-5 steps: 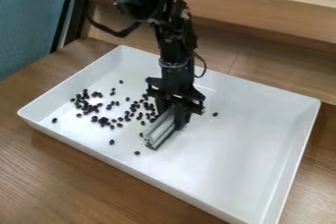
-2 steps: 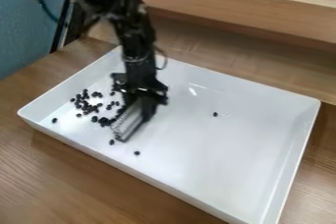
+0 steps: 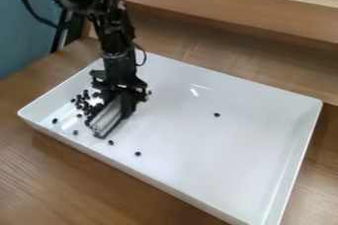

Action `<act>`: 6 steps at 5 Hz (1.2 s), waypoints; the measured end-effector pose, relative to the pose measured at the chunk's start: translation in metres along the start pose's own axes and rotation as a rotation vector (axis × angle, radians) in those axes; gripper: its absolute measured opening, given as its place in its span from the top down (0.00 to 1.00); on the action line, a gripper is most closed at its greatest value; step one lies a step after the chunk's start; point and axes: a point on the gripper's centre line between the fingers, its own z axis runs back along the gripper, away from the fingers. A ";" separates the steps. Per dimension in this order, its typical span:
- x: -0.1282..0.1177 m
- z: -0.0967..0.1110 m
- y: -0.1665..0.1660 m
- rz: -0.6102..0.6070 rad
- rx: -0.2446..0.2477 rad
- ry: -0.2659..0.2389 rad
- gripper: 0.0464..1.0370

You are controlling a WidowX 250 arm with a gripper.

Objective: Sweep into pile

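Note:
My gripper hangs over the left part of the white tray, shut on a grey brush-like sweeper whose lower end is down at the tray floor. Small black beans lie clustered just left of the sweeper, some partly hidden behind it. Separate from them, single beans lie near the tray's front left wall, including one bean to the front right of the sweeper. Another bean rests alone near the tray's middle.
The tray's raised walls surround the work area on a wooden table. A wooden ledge runs along behind the tray. At the upper left is a blue chair back.
The gripper and sweeper have moved left across the tray. Beans that were scattered around the middle left are now bunched closer to the left, beside or behind the sweeper.

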 end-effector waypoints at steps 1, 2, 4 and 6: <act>0.005 -0.001 0.010 -0.005 0.006 -0.003 0.64; 0.011 -0.001 0.017 -0.004 0.021 -0.006 0.64; 0.015 -0.001 0.022 0.018 0.013 -0.008 0.64; 0.010 0.000 0.026 0.073 -0.044 0.023 0.28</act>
